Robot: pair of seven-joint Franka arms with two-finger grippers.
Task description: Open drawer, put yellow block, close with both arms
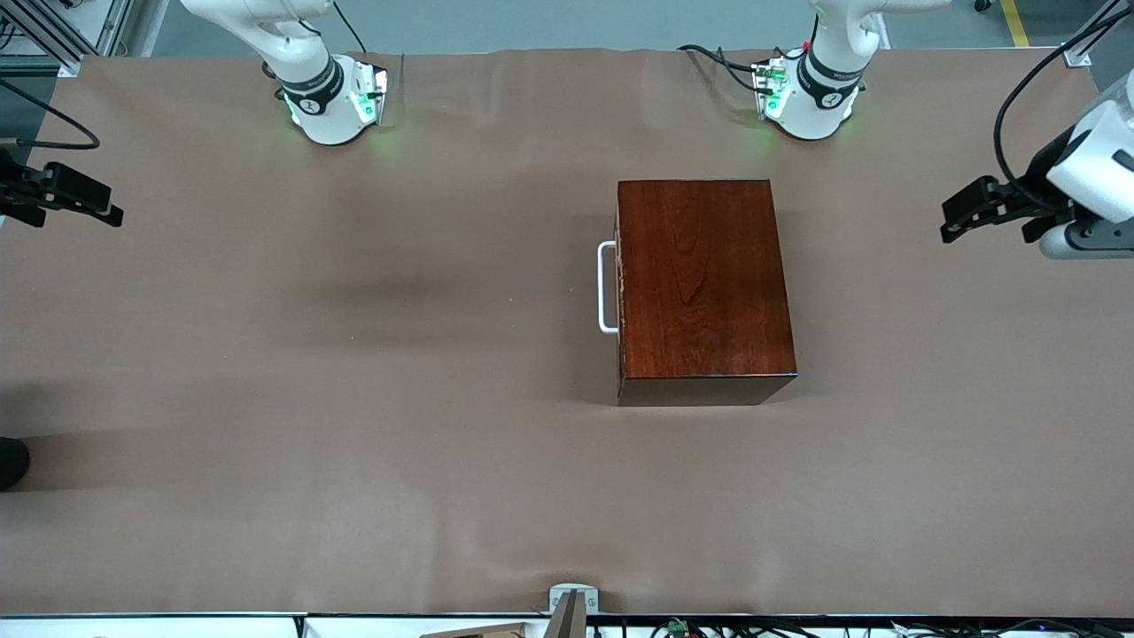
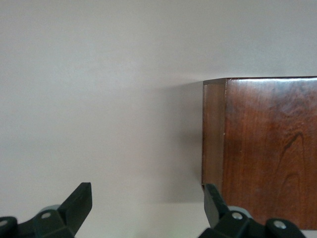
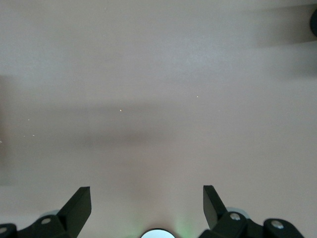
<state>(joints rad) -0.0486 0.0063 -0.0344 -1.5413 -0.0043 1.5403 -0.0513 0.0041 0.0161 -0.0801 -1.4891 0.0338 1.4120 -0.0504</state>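
Both sets of jaws stand wide and hold nothing. The drawer [image 1: 617, 283] is shut flush in the dark wooden box [image 1: 702, 283], which sits on the bench [image 1: 354, 399] toward the left arm's end; its white handle [image 1: 606, 287] faces the right arm's end. No yellow block is visible in any view. The left gripper [image 1: 961, 213] hangs over the bench top at the left arm's end; the right gripper [image 1: 80, 199] waits over the other end. Judged step: opening, not yet begun. Next, one gripper must reach the handle, close on it and pull toward the right arm's end.

Left claw [image 2: 147, 208] spread wide, dark wooden box [image 2: 267, 148] on table [image 2: 99, 99]
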